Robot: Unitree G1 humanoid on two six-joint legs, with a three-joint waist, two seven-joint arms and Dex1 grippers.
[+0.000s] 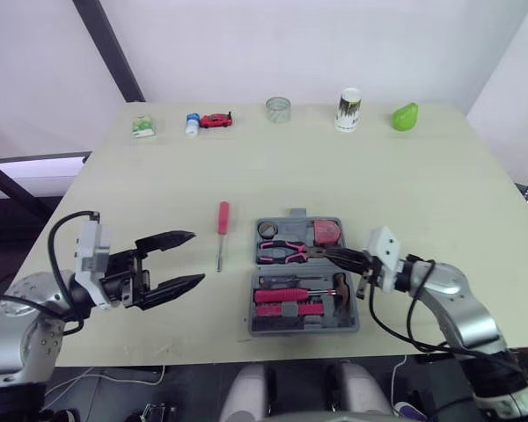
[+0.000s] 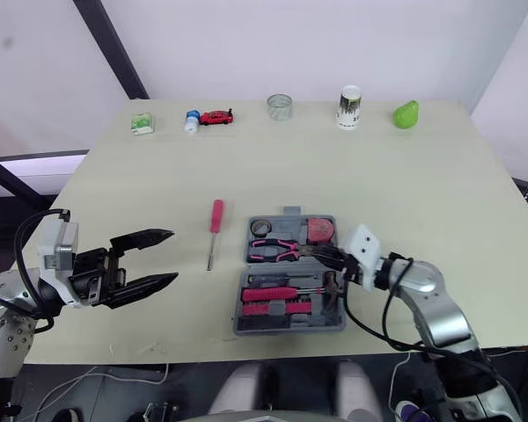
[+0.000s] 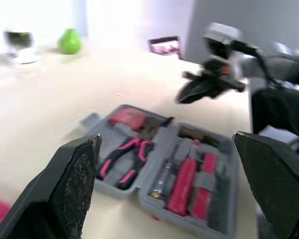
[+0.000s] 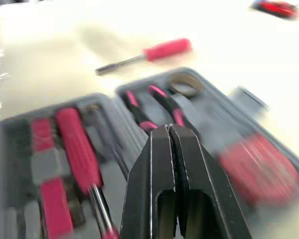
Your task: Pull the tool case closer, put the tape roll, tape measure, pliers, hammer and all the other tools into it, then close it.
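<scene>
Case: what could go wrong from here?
The screwdriver lies on the table, left of the case; closing now would leave it out. The right gripper, shut, hangs over the pliers and might knock them loose.

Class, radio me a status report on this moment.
Left gripper open, empty. Right gripper shut, over open tool case. Red-handled screwdriver outside, left of case.

Your pale tabletop [image 1: 422, 176] carries the open tool case [image 1: 273, 325] by its near edge, with a red-handled screwdriver [image 1: 222, 230] just beside it, toward the left edge. Along the far edge you have a green packet [image 1: 142, 127], small bottle [image 1: 192, 123], red toy car [image 1: 216, 120], clear cylinder [image 1: 278, 109], cup [image 1: 348, 109] and green pear shape [image 1: 405, 116].
</scene>
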